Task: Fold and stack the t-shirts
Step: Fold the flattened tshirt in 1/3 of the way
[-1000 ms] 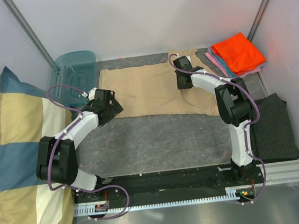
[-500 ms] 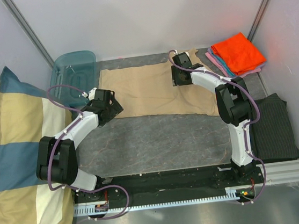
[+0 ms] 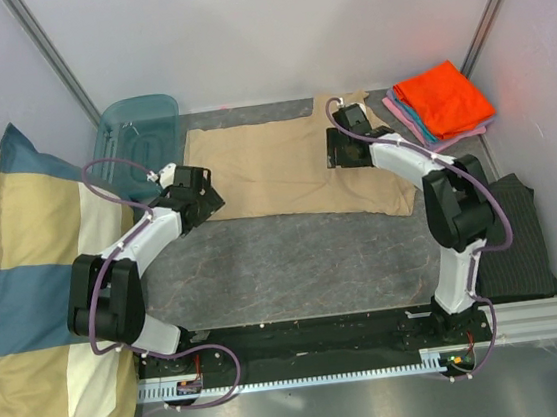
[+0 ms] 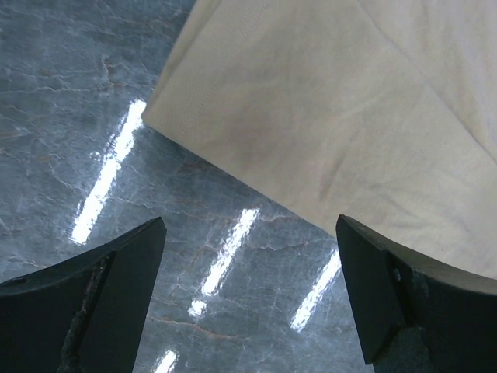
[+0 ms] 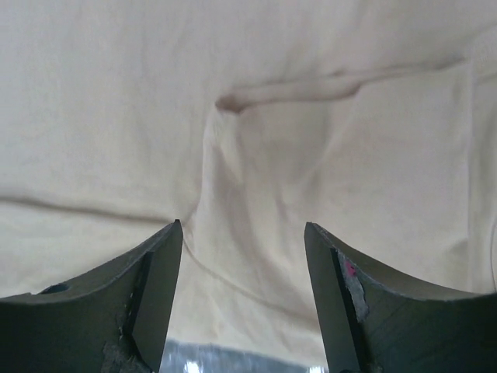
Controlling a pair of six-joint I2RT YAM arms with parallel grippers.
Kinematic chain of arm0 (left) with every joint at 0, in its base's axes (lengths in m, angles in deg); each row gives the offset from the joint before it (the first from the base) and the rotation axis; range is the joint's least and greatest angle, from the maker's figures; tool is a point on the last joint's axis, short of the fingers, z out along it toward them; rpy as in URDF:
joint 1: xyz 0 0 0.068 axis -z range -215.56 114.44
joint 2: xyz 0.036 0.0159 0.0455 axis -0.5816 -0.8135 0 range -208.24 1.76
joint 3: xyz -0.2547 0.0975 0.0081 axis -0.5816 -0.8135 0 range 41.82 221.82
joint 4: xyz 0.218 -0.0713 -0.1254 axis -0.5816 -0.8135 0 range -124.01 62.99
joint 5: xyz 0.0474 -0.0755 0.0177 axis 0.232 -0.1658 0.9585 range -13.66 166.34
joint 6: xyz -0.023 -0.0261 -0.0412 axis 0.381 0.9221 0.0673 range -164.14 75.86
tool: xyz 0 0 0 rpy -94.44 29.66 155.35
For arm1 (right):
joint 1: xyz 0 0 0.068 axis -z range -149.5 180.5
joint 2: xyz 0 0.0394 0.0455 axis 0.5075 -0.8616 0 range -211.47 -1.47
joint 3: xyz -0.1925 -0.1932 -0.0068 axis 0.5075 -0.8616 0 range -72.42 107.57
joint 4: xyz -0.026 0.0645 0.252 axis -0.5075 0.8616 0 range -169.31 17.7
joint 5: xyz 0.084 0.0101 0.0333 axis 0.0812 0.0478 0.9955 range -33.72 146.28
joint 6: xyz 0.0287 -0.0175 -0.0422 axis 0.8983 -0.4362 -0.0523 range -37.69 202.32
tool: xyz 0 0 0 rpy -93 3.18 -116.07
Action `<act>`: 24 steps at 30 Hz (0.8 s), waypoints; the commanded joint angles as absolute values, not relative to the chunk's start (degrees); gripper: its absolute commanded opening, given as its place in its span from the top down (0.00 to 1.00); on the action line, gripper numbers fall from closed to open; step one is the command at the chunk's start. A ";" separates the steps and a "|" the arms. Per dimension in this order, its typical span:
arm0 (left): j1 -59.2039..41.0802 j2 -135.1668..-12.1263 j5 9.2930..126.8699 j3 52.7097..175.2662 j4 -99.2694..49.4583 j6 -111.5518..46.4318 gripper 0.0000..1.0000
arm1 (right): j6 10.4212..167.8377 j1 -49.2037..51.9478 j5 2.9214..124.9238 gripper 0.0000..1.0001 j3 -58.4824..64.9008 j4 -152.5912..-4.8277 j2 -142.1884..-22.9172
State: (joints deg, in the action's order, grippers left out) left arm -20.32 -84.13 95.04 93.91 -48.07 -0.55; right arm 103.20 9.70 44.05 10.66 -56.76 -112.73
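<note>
Top external view showed the tan t-shirt [image 3: 273, 164] lying flat on the far part of the table [image 3: 294, 257]. It looked like a long strip, so I think it was only partly folded. It was not yet a small, neat square.

In the far right corner sat a pile [image 3: 431, 131] of folded t-shirts. The orange t-shirt [image 3: 444, 97] was on top, with bits of blue and pink peeking out under it. That part of the job looked done.

My right claw [image 5: 242, 233] hung over the right end of the tan t-shirt. Its fingers were apart and I held nothing. Below it the cloth had a soft wrinkle and a little raised fold.

My left claw [image 4: 250, 233] was spread wide too, and it held nothing. It hung low over the table, just beside the near left corner of the tan t-shirt. The corner lay flat on the table.

So I think there was more to do. The tan t-shirt needed more folds to make it small. Then it had to go on top of the pile in the corner.
</note>
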 commanded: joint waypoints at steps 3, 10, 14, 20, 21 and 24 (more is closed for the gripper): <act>-20.80 -88.23 98.93 97.71 -44.94 -0.46 0.07 | 106.40 9.14 46.79 0.27 1.16 -56.01 -100.90; -22.63 -89.83 102.97 104.30 -45.73 -1.51 0.12 | 107.27 8.79 46.26 0.27 -7.03 -56.63 -92.27; -24.83 -88.24 103.85 106.42 -45.91 -2.83 0.12 | 107.36 8.61 46.17 0.27 -10.72 -57.77 -89.19; -26.86 -87.54 104.20 105.98 -46.25 -3.80 0.17 | 107.71 8.53 46.26 0.26 -12.31 -57.77 -88.75; -26.95 -87.54 104.47 105.72 -46.26 -3.80 0.19 | 107.72 8.53 46.18 0.27 -12.39 -57.86 -88.66; -27.39 -87.36 104.38 104.58 -46.35 -3.18 0.25 | 107.89 8.53 46.52 0.27 -12.66 -57.95 -88.83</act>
State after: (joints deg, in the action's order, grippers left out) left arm -27.00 -89.18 101.97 104.91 -47.02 -1.86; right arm 106.96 8.85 46.15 -12.05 -56.37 -90.03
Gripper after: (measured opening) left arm 0.787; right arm 0.735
